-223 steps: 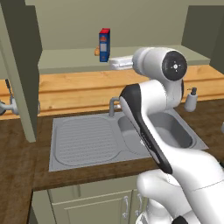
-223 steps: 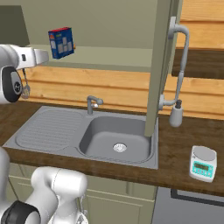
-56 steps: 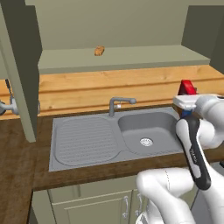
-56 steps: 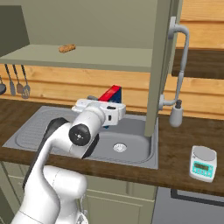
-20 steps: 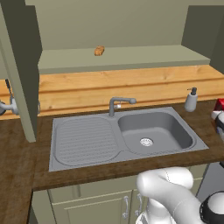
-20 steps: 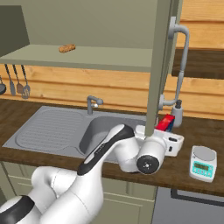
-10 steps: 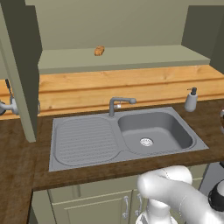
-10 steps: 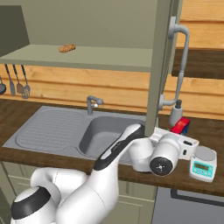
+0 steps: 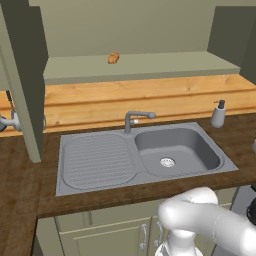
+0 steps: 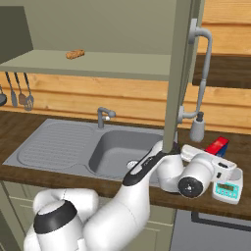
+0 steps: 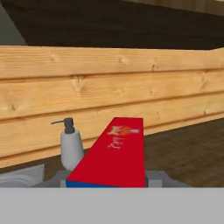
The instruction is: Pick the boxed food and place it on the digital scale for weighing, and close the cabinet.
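Observation:
The boxed food (image 10: 217, 145), blue with a red top, leans tilted in my gripper (image 10: 214, 156), which is shut on it just above the left part of the digital scale (image 10: 228, 188) on the counter at the right. Seen from the hand, the box's red top (image 11: 114, 153) runs up from the bottom and hides my fingertips; grey bits of the gripper (image 11: 162, 178) show beside it. The cabinet stands open: one door (image 10: 179, 73) juts towards me edge-on, the other door (image 9: 22, 80) hangs at the left.
An orange-brown lump (image 10: 75, 54) lies on the cabinet shelf (image 9: 140, 67). A soap dispenser (image 10: 197, 128) stands behind the sink (image 9: 172, 150), close to the hand, under a cabinet door's long grey handle. Utensils (image 10: 20, 90) hang at the left wall.
My arm has swung further right with the boxed food, from beside the soap dispenser to over the scale. In the left base view the hand has slid out past the right edge.

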Tool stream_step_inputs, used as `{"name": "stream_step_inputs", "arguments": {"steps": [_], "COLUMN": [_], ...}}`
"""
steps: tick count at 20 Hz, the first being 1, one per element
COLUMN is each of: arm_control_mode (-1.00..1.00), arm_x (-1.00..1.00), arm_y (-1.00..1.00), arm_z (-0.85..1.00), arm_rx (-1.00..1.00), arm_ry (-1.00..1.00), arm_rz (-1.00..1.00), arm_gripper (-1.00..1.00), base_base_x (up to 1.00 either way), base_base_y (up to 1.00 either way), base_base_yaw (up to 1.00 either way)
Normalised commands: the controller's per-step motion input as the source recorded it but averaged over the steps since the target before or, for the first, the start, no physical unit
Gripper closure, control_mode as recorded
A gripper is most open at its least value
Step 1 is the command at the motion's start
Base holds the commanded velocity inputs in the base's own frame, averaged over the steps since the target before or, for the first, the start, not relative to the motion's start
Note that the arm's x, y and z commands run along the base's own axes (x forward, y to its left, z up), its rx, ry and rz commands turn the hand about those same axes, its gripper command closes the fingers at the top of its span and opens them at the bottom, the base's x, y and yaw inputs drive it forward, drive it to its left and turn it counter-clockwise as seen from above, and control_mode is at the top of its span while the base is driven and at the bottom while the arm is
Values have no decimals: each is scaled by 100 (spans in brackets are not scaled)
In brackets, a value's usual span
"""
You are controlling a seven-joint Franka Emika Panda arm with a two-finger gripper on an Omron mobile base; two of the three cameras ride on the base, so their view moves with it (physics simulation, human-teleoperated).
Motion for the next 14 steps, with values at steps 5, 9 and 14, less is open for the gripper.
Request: {"name": "stream_step_inputs", "arguments": {"steps": [5,9,14], "arm_control_mode": [-100,-100,-100], "arm_x": [6,31,47], "arm_y": [-52,-31,-44], "arm_z": [-15,-27,-31], "arm_rx": [0,0,0], "arm_ry": [0,0,0], "arm_rz": [-2,-2,0], "arm_gripper": [100,100,100], "base_base_x": [0,0,0], "base_base_y": [0,0,0], "base_base_yaw": [0,0,0]}}
